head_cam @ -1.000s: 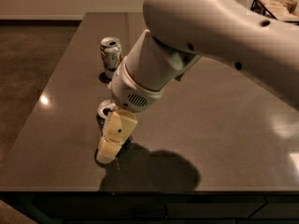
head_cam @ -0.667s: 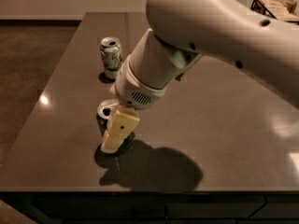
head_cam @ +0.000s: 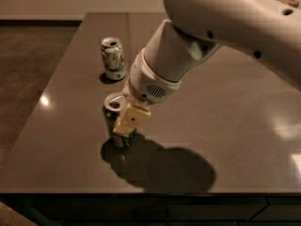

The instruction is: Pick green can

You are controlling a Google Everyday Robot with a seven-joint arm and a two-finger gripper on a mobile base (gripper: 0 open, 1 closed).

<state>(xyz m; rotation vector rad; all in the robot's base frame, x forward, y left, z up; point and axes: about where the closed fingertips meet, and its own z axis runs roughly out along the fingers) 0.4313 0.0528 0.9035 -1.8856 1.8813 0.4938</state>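
Note:
The green can (head_cam: 114, 122) is dark green with a silver top and stands near the table's front left. My gripper (head_cam: 123, 119) is at the can. One pale yellow finger (head_cam: 130, 119) lies across the can's front right side, and the other finger is hidden behind the can. The gripper is still closing on the can. The can's base is at or just above the tabletop, over its own shadow. The large white arm (head_cam: 197, 41) reaches in from the upper right.
A paler, mostly white can with green print (head_cam: 113, 59) stands upright behind the green can, toward the table's back left. The dark table (head_cam: 211, 107) has its front edge (head_cam: 141, 190) close below the green can and its left edge near both cans.
The yellow finger was beside and below the can; it has closed in against the can's side. The can's top has shifted slightly up and right. The white can has not moved.

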